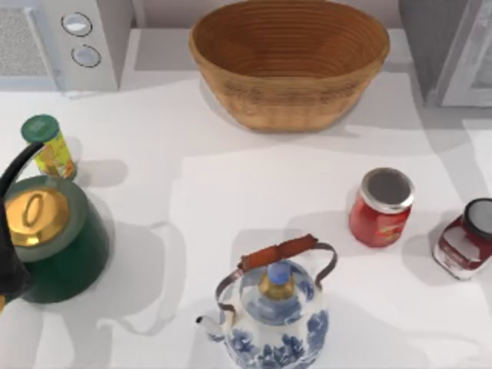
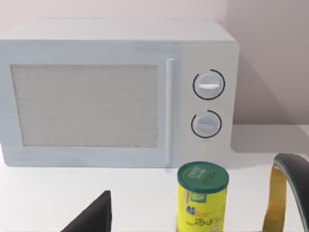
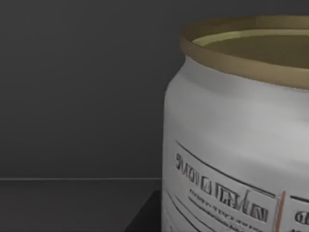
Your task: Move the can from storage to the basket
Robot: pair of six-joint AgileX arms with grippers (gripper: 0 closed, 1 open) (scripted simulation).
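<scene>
From my right wrist view the can (image 3: 236, 145) stands upright, very close, against the storage (image 1: 453, 54) unit's dark interior; I cannot tell if my right hand grips it. The basket (image 1: 288, 65), left of the storage, holds nothing, so lifting and carrying remain

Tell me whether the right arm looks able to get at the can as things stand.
Probably yes. The right wrist view shows the can upright and very near, against dark grey walls, with nothing between camera and can. Whether the pincer is open around it cannot be told. The basket waits at the table's back.
</scene>
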